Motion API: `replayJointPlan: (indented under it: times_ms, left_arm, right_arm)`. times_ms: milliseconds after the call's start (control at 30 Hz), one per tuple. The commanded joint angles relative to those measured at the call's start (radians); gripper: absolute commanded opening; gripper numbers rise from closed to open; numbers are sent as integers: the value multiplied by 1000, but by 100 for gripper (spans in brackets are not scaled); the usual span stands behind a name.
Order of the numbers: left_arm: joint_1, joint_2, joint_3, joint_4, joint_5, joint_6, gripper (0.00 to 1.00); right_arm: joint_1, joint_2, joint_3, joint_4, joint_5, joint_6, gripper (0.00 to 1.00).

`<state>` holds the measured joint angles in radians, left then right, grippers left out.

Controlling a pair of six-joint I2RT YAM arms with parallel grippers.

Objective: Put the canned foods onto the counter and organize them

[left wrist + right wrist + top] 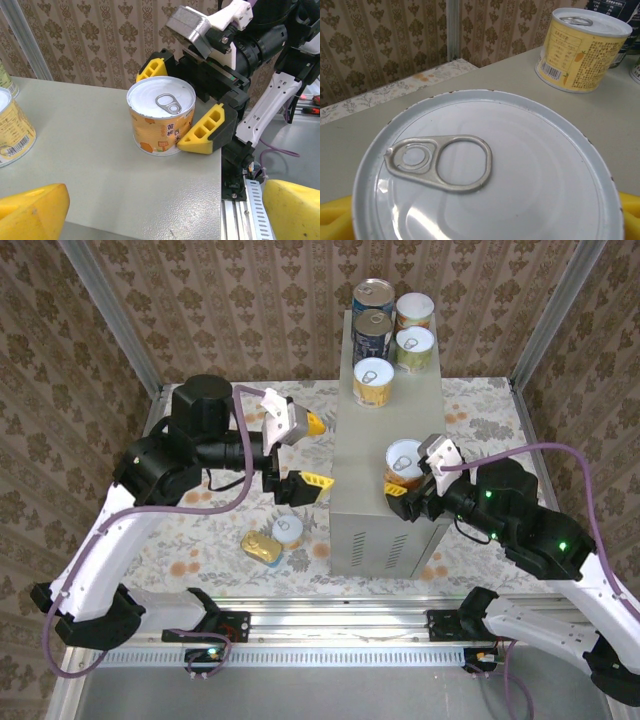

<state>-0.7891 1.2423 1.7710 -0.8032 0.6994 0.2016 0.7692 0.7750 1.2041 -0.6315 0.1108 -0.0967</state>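
Observation:
The counter is a tall grey box. At its far end stand two blue cans, two yellow cans and a green can. An orange can with a white pull-tab lid stands upright near the counter's front right corner, also seen in the left wrist view. My right gripper straddles it, one yellow finger beside its base and the other behind it, open. My left gripper hovers open left of the counter, holding nothing. A small can and a flat yellow tin lie on the floral floor.
The counter's middle top is bare between the orange can and the far group. A yellow can stands beyond the lid in the right wrist view. Patterned walls and metal posts enclose the workspace.

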Motion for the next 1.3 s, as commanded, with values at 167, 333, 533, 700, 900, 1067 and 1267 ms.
replayJointPlan:
  times_ms: [167,333,533,700,900,1067,1267]
  left_arm:
    - [30,-34,-49,60,54,-44,100]
    - [47,-52,-76,73,65,-53,100]
    - [52,-53,-84,68,38,-55,100]
    - [53,-53,-92,87,-49,-74,100]
    - [50,-67,-143,122,-144,-103,100]
    - [52,-87,-185,145,-166,-110,100]
    - [52,-84,-188,138,-188,-105,100]
  right_arm:
    - [-3,-25,9,-46,76,14,94]
    - [-5,-23,11,-46,94,15,82]
    - [-49,22,21,-5,130,44,77]
    - [-126,107,64,17,123,69,76]
    - [-265,208,121,27,112,108,74]
    - [-352,262,135,62,38,112,75]
    - [-409,344,164,115,2,94,75]
